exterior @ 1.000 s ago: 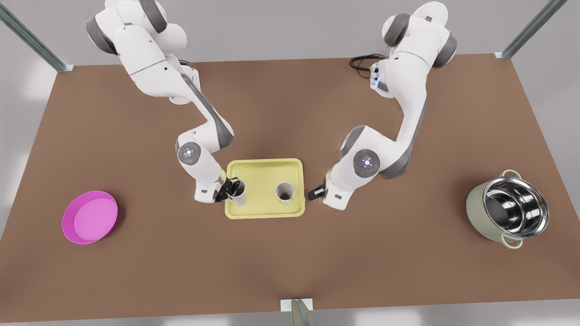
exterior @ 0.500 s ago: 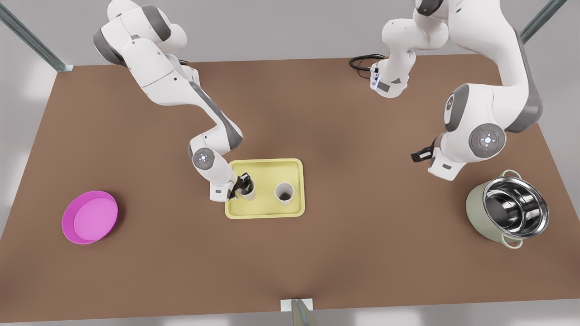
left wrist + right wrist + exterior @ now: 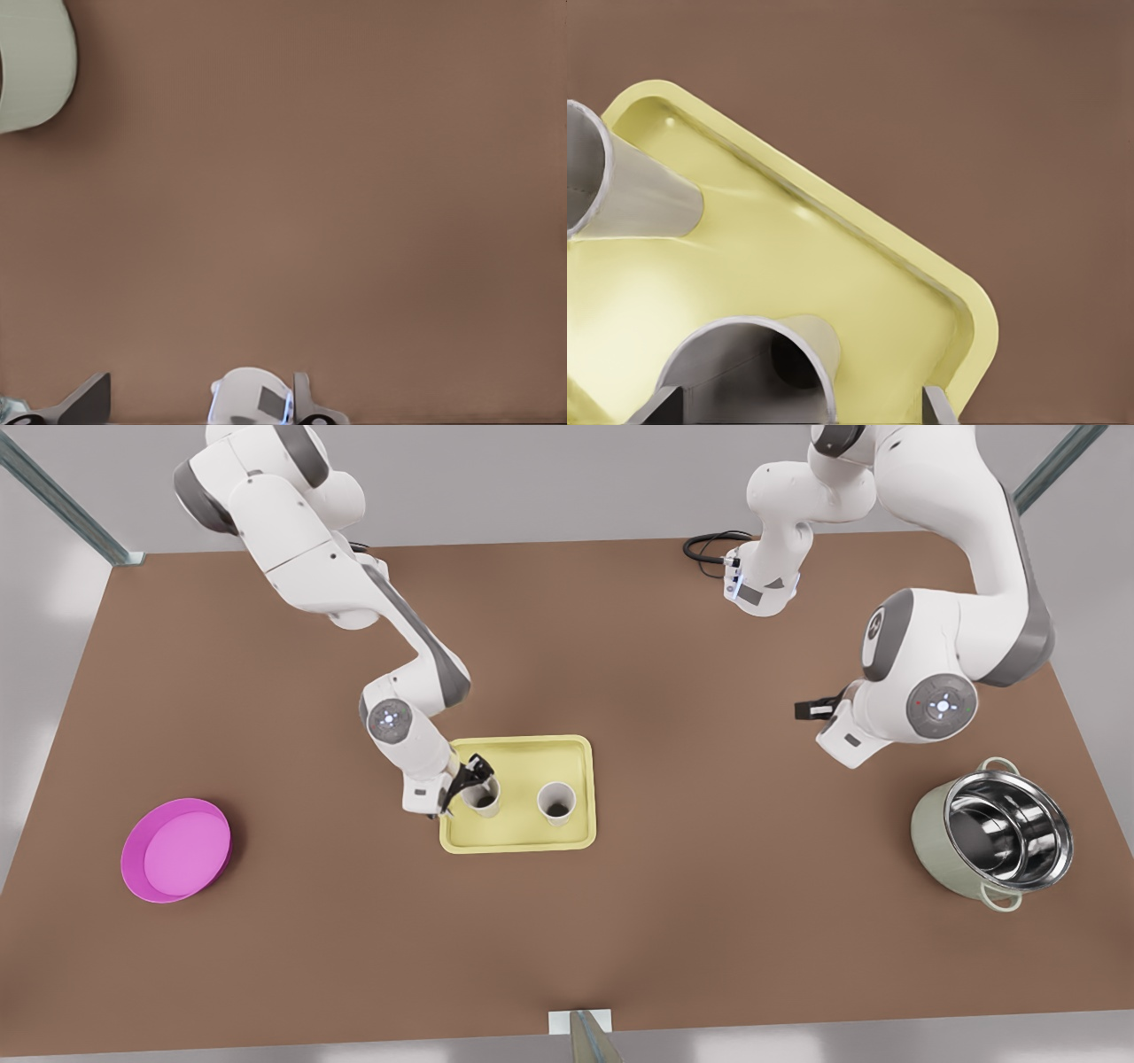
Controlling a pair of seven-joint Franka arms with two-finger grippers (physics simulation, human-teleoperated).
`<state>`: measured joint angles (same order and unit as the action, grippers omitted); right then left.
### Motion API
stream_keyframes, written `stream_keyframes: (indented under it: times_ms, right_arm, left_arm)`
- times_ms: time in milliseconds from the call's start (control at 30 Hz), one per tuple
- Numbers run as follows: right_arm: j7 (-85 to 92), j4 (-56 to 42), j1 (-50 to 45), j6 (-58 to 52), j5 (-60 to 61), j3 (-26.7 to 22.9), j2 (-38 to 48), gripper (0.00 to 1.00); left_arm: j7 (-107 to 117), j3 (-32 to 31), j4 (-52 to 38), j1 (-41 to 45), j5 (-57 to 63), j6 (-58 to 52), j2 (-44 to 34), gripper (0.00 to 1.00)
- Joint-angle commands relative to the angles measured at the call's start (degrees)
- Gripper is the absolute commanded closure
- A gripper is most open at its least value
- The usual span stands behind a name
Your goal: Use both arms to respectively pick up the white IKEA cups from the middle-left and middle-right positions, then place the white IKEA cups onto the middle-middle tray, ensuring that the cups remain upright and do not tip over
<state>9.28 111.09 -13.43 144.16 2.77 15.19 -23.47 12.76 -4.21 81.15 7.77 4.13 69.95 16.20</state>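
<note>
1. Both white cups stand upright on the tray (image 3: 523, 766), which sits at the centre of the front view. The first cup (image 3: 485, 799) is in the tray's left part. The second cup (image 3: 556, 802) is toward its right, and the two are apart from each other.
2. The right gripper (image 3: 468, 781) is just left of centre in the front view, at the first cup. In its wrist view the fingers (image 3: 666, 405) straddle that cup's rim and are spread wide. There is a clear gap on one side, so I judge the cup is released rather than clamped.
3. The left gripper (image 3: 808, 708) hangs at the right of the front view, well apart from the tray and above bare table (image 3: 664, 921). Its wrist view shows the fingertips (image 3: 89, 400) parted with nothing between them. The green pot (image 3: 992, 833) shows at that view's upper left corner.
4. I judge placing is finished, and what remains is clearing the right arm from the tray.
5. Next I would lift the right gripper straight up with the fingers wide. I would swing it away only once the tips are above the rim, because a sideways drag could tip the first cup. The left arm can wait.
</note>
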Motion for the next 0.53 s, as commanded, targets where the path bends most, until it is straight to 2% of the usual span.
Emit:
stream_keyframes:
  times_ms: [0,100,167,233,267,300,400,500]
  right_arm:
    - [0.30,-2.37,0.51,-11.70,0.13,0.01,2.20,0.00]
    - [-0.84,-18.63,5.78,-41.93,3.73,-1.48,-1.40,0.00]
    - [-5.32,-22.57,8.07,-49.93,3.04,-9.21,-1.93,0.00]
    - [-9.54,-32.06,8.42,-59.07,-8.65,-10.27,-2.72,0.00]
    - [-9.71,-34.45,8.86,-60.40,-10.23,-11.50,-1.33,0.00]
    - [-8.92,-34.28,8.86,-60.49,-11.12,-11.59,4.29,0.00]
    - [-7.69,-30.85,8.77,-64.97,-10.77,-12.82,14.94,0.00]
    - [-7.69,-28.66,9.04,-64.89,-10.33,-13.43,17.84,0.00]
  left_arm:
    - [-10.82,-0.01,-0.02,-0.04,-0.18,-0.60,0.06,0.00]
    - [-10.82,-0.01,-0.02,-0.04,-0.18,-0.60,0.06,0.00]
    - [-10.82,-0.01,-0.02,-0.04,-0.18,-0.60,0.06,0.00]
    - [-10.82,-0.01,-0.02,-0.04,-0.09,-0.60,0.06,0.00]
    - [-10.82,-0.01,-0.02,-0.04,-0.18,-0.60,0.06,0.00]
    - [-10.82,-0.01,-0.02,-0.04,-0.18,-0.69,-0.03,0.00]
    - [-10.82,-0.01,-0.02,-0.04,-0.18,-1.31,-0.03,0.00]
    - [-10.82,-0.01,-0.02,-0.04,-0.18,-1.31,-0.03,0.00]
